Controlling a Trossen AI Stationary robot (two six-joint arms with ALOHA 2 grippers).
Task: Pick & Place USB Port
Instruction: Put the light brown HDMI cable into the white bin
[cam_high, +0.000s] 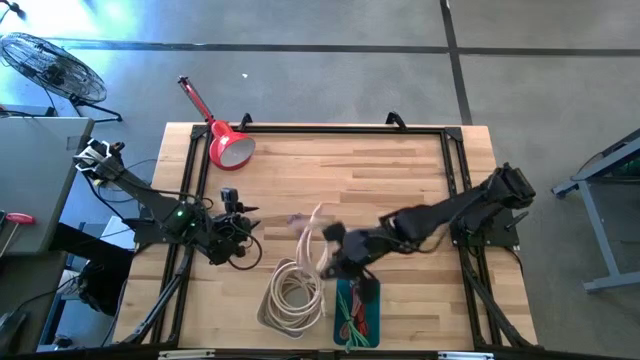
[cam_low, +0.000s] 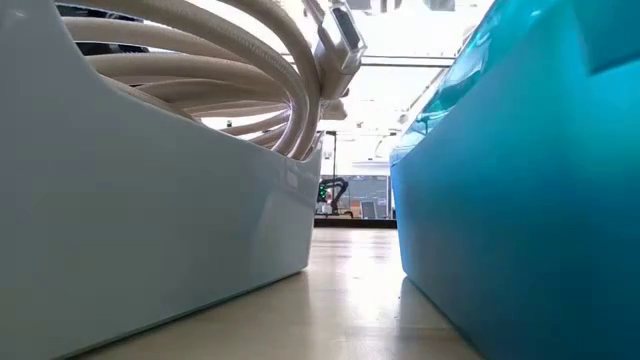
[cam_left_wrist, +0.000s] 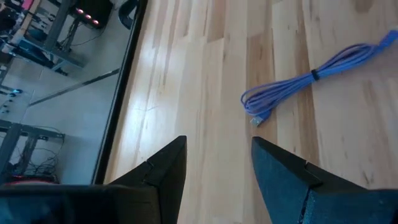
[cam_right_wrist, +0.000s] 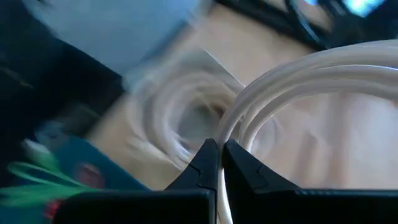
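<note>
A wooden table (cam_high: 400, 180) edged by a black frame is seen from above, with both dark arms reaching in from its sides. Near the front edge, a pale bin (cam_high: 275, 318) filled with coiled cream cable (cam_high: 296, 290) is set just beside a blue bin (cam_high: 372, 322) holding green and red items. In the low view the two bins, pale (cam_low: 150, 230) and blue (cam_low: 530, 200), fill the sides, with cable loops (cam_low: 250, 60) spilling over the pale one.

A red lamp-like object (cam_high: 226, 142) is lying at the table's far left corner.

The right gripper (cam_high: 333, 252) is held above the table next to the bins, its fingers (cam_right_wrist: 208, 165) clenched on a doubled strand of the cream cable (cam_right_wrist: 298, 81), which is lifted out of the coil.

The left gripper (cam_high: 232, 205) is kept at the table's left side, its fingers (cam_left_wrist: 168, 171) spread apart with nothing between them. A bundled blue cable (cam_left_wrist: 305, 81) is lying on the wood ahead of it.
</note>
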